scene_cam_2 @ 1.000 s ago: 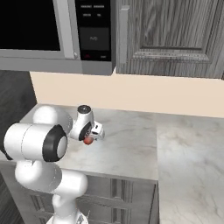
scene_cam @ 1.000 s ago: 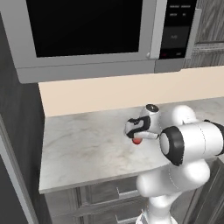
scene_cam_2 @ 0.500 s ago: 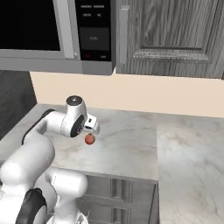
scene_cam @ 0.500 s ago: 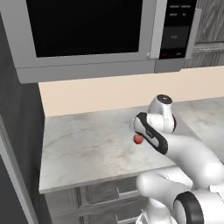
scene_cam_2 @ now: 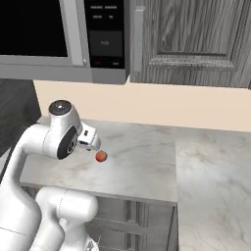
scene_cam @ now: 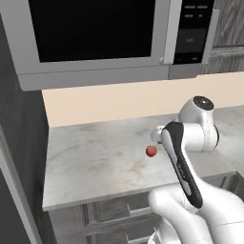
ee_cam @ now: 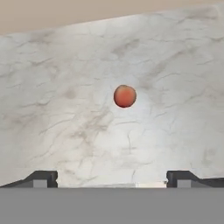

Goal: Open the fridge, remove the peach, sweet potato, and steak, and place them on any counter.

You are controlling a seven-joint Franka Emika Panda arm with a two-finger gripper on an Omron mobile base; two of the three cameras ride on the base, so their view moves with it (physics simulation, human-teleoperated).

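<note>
The peach (scene_cam: 151,151) (scene_cam_2: 101,156), a small round orange-pink fruit, lies on the marbled counter (scene_cam: 95,162) (scene_cam_2: 142,169). In the hand view the peach (ee_cam: 124,96) sits alone on the stone (ee_cam: 61,127), well ahead of the fingertips. My gripper (ee_cam: 112,177) (scene_cam_2: 91,142) is open with nothing between its fingers, hovering just above and beside the fruit without touching it. In the left base view my own forearm partly covers the gripper (scene_cam: 157,135). The dark grey fridge (scene_cam: 21,128) stands at the far left. The sweet potato and the steak are out of view.
A microwave (scene_cam: 95,38) (scene_cam_2: 59,34) hangs above the counter, with a grey wood cabinet (scene_cam_2: 191,39) to its right. Grey drawers (scene_cam: 109,214) sit under the slab. More counter (scene_cam_2: 215,196) runs to the right.
The arm has swung round and the hand has drawn back from the peach. The fruit, right by the fingers a second ago, now lies free on the counter.
</note>
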